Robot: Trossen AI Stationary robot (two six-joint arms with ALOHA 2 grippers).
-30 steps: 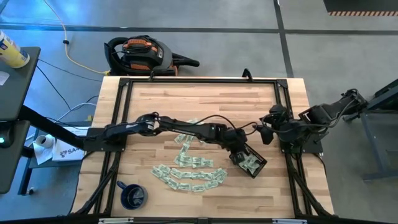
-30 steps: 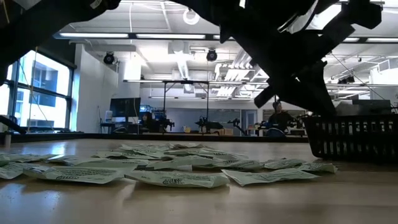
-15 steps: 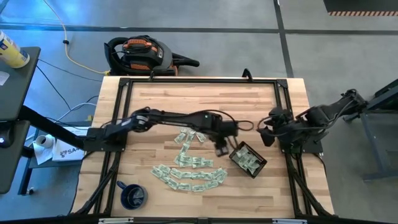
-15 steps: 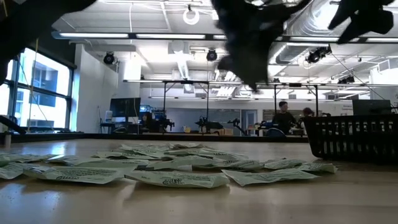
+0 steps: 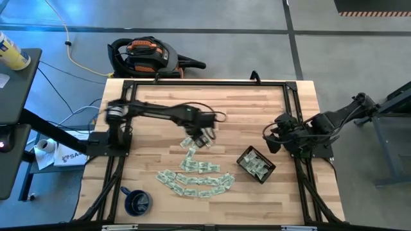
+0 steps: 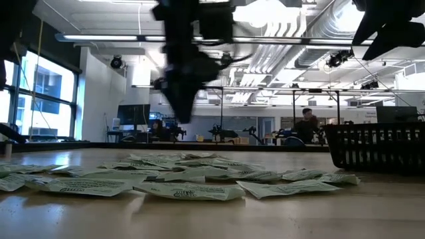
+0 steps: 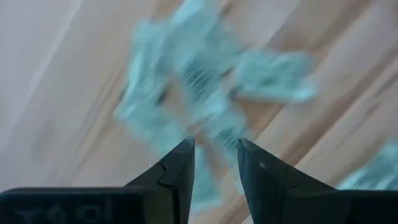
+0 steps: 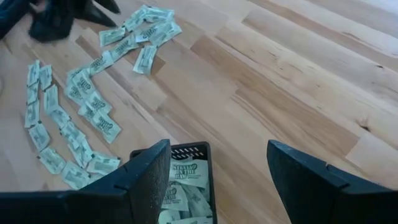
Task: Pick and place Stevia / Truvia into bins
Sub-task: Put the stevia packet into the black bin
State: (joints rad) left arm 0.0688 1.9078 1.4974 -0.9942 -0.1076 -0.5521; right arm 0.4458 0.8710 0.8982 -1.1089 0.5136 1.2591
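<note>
Many pale green and white sachets [image 5: 196,183] lie flat on the wooden table in a curved row, with a smaller cluster [image 5: 192,144] farther back. They also show in the low view [image 6: 179,176] and the right wrist view [image 8: 74,124]. The small black tray [image 5: 256,165] stands right of them with several sachets inside [image 8: 183,174]. My left gripper [image 5: 204,136] hangs open above the far cluster, clear of the table [image 6: 180,106], its fingertips a narrow gap apart [image 7: 214,146]. My right gripper [image 5: 273,138] waits partly open [image 8: 217,162] above the table, by the tray's far right.
A dark blue mug [image 5: 137,201] stands near the table's near left corner. A black frame [image 5: 205,83] runs around the table top. Bare wood lies along the far side of the table [image 5: 212,102]. A person sits in the room behind [image 6: 305,123].
My left gripper has swung from over the black tray toward the table's left and far side, ending above the far cluster of sachets. The view from its wrist is blurred by the motion. The tray and the sachets on the table have stayed where they were.
</note>
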